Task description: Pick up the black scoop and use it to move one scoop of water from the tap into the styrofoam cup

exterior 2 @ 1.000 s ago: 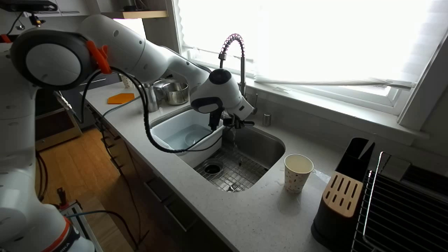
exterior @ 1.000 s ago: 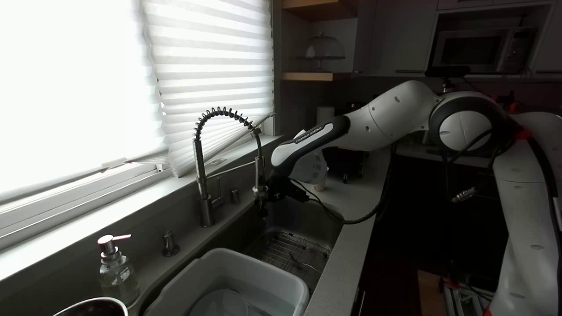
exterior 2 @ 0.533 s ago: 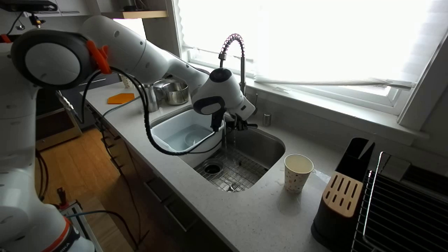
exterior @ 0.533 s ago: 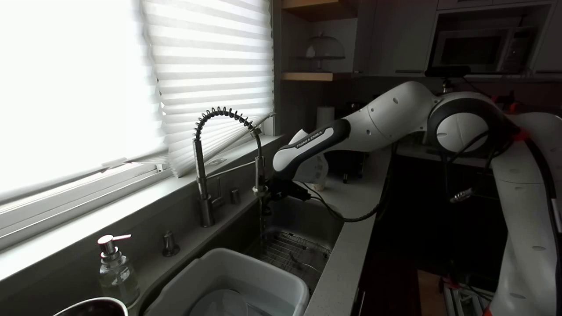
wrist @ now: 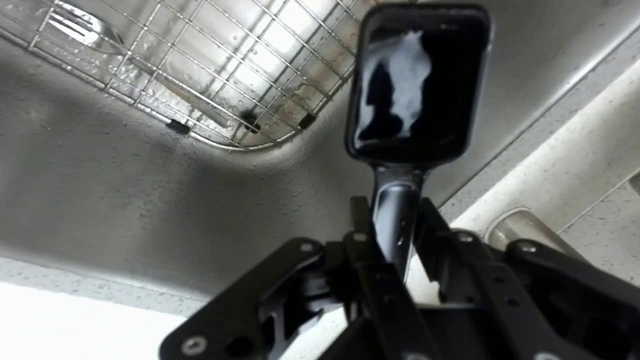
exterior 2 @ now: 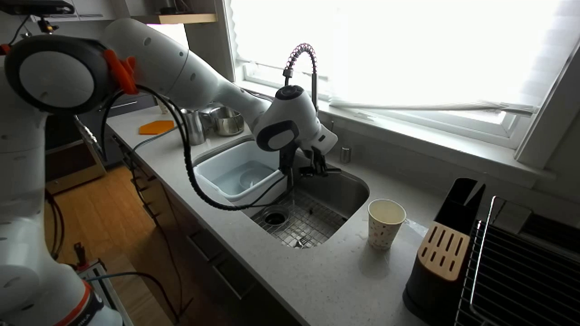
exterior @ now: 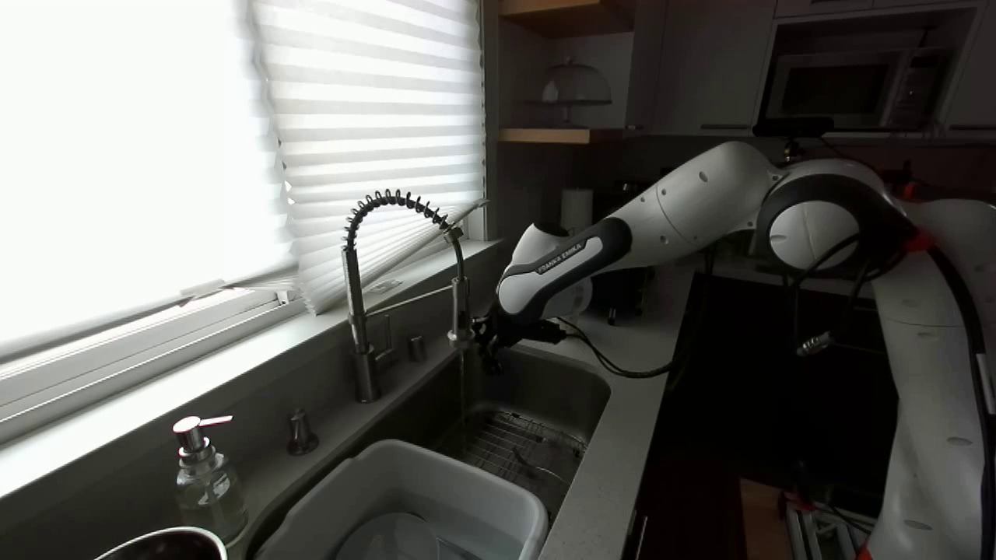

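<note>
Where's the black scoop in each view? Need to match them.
Wrist view: black scoop right of centre, upper half, handle in the gripper.
In an exterior view: black scoop just right of centre, a dark bar at the gripper.
In an exterior view: not distinguishable from the dark gripper, right of the tap.
Shared landmark: wire rack, in all three.

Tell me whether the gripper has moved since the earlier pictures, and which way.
Yes. In an exterior view, the gripper has shifted rightward and lower in the picture, judged against the fixed tap.
</note>
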`<state>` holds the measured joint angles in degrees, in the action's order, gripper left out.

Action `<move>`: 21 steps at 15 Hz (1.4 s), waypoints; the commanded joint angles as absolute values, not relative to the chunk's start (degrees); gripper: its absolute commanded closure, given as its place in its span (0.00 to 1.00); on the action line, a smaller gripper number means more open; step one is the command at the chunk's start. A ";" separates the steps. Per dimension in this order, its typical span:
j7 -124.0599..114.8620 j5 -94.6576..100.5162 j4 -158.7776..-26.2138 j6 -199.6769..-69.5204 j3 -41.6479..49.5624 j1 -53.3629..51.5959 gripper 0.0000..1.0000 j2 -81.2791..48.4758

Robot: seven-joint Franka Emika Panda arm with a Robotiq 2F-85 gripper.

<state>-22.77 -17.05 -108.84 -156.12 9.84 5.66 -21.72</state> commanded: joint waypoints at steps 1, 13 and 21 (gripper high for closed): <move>-24.84 -10.78 -111.14 -151.75 12.88 4.65 0.94 -18.15; -23.89 0.86 -110.15 -147.20 18.52 9.02 0.94 -11.11; -23.42 -0.42 -109.30 -148.20 17.87 10.33 0.74 -11.65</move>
